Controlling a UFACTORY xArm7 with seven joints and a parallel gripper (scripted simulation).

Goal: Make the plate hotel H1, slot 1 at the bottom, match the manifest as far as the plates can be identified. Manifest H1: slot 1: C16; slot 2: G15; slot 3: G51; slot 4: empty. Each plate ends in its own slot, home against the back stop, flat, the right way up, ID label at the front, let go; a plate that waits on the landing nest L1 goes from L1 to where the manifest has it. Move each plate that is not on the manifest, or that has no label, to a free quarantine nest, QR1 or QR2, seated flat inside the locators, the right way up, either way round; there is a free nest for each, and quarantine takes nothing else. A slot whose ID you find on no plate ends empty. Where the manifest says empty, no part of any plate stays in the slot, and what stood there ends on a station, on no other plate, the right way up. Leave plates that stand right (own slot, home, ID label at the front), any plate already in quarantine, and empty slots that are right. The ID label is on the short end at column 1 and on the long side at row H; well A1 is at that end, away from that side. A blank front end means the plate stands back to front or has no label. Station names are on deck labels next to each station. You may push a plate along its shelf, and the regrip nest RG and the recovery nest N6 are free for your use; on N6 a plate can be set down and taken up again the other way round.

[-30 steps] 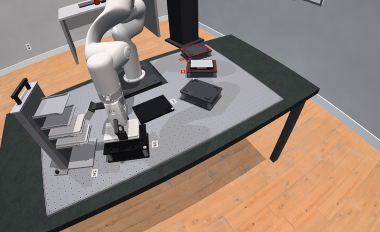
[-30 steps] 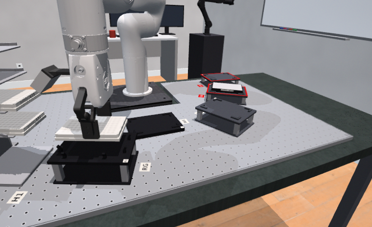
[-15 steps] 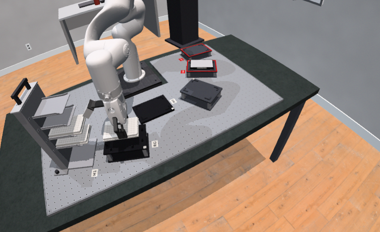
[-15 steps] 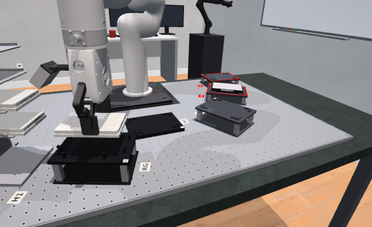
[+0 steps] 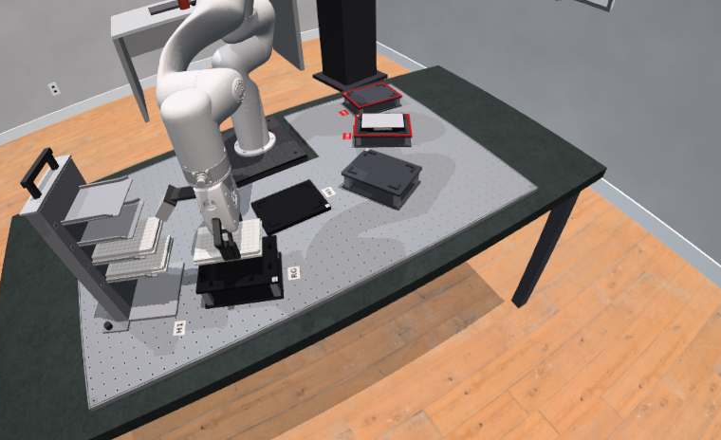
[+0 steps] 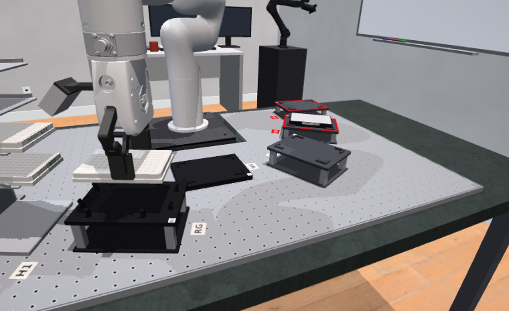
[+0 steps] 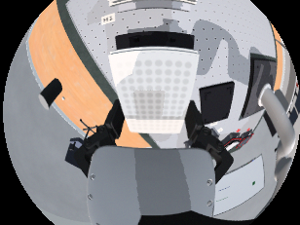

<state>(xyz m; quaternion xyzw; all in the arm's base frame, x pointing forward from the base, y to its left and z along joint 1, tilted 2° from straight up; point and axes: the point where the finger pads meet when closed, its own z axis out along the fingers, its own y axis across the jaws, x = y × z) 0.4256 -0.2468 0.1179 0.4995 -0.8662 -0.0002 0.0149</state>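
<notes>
My gripper (image 5: 225,240) is shut on a white well plate (image 5: 226,239) across its long sides and holds it level a little above the black regrip nest RG (image 5: 240,278). The held plate also shows in the exterior view (image 6: 123,165) and in the wrist view (image 7: 153,88). The plate hotel H1 (image 5: 86,229) stands at the left. Its two lower shelves each hold a white plate (image 5: 128,245) (image 5: 138,265); its two upper shelves are bare. No plate ID labels are readable.
A flat black nest (image 5: 290,206) lies behind RG. A raised dark nest (image 5: 381,177) stands mid-table. Two red-framed quarantine nests stand at the back: the near one (image 5: 382,126) holds a white plate, the far one (image 5: 371,95) holds none. The arm's base (image 5: 250,144) is behind.
</notes>
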